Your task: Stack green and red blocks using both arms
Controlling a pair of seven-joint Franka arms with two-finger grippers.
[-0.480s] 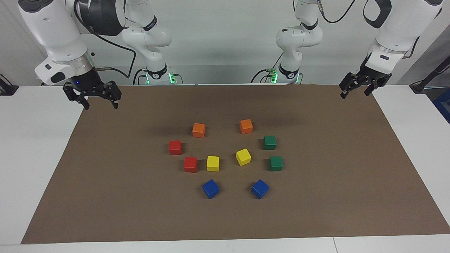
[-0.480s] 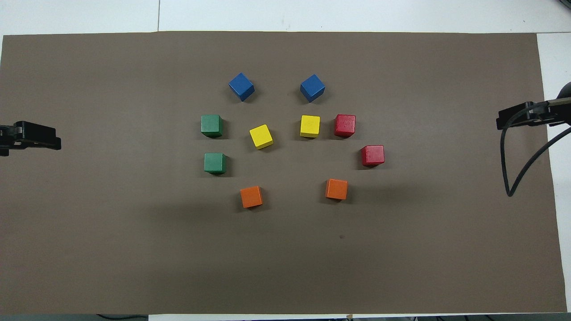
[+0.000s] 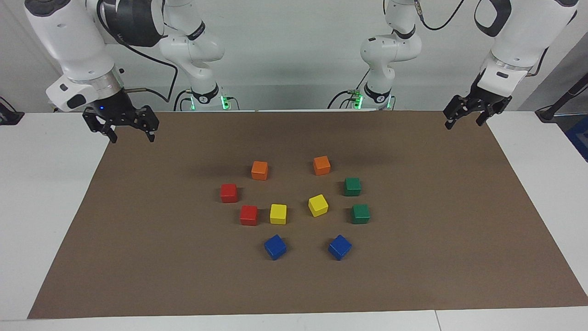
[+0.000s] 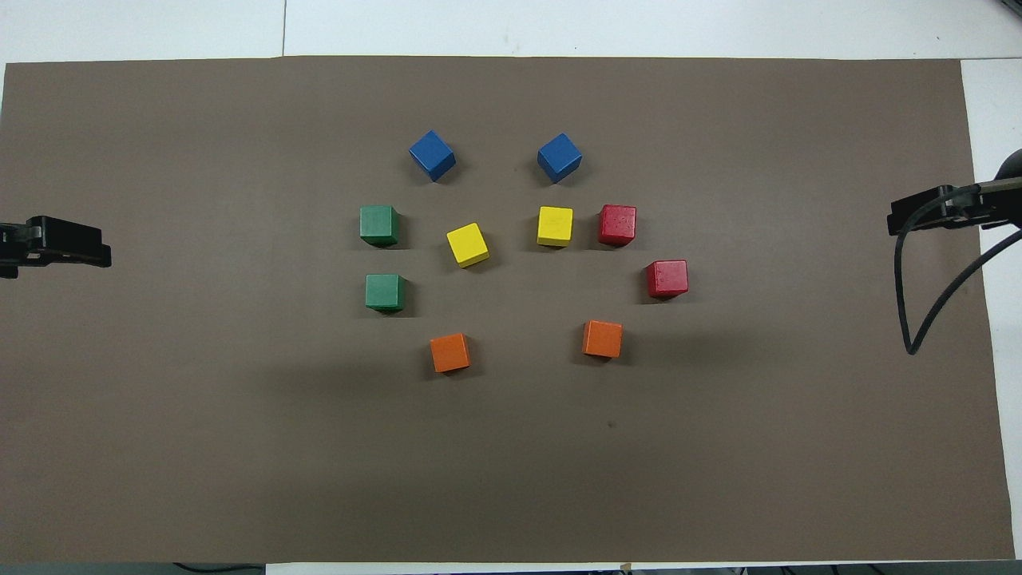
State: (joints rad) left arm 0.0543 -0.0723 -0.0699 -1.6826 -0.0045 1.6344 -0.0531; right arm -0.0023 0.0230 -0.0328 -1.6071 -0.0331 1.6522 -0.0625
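A brown mat (image 3: 413, 276) covers the white table (image 3: 41, 207); coloured cubes lie centrally; both arms' jaws stand wide, empty.

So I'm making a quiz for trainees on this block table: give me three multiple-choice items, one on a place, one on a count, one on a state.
1. Which blocks lie nearest the robots?
A. blue
B. orange
C. yellow

2. How many red blocks are on the mat?
A. one
B. two
C. three

3. How do the green blocks lie?
A. stacked
B. one held in a gripper
C. apart, flat on the mat

Answers:
1 B: the orange blocks sit highest in the facing view.
2 B: two red blocks show.
3 C: the green blocks rest separately on the mat; the left gripper and right gripper hang open, holding nothing.
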